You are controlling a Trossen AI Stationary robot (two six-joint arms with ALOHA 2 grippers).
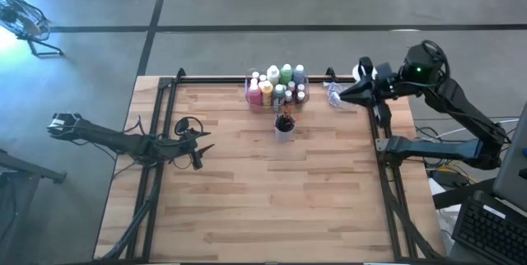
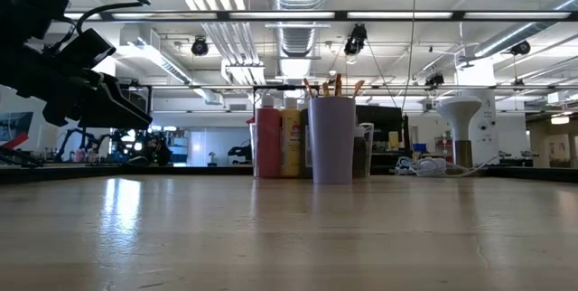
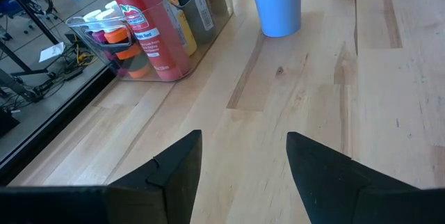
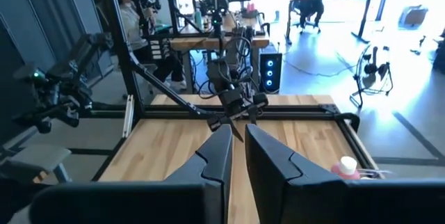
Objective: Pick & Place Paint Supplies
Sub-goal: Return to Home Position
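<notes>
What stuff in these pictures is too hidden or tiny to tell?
1. High view: words on the paint bottles are too small to read.
2. Low view: the cup hides any bottles straight behind it, and its wall hides the lower ends of the paintbrushes.
3. Left wrist view, past the open left gripper: the cup's top is cut off by the picture's edge, so no brushes show.

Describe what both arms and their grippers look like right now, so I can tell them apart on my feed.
Both arms are dark, slim and jointed. The left arm carries a looped black cable near its wrist; the left gripper has two matte black, wedge-shaped fingers. The right arm shows a green light on a rounded joint; the right gripper is black too.
</notes>
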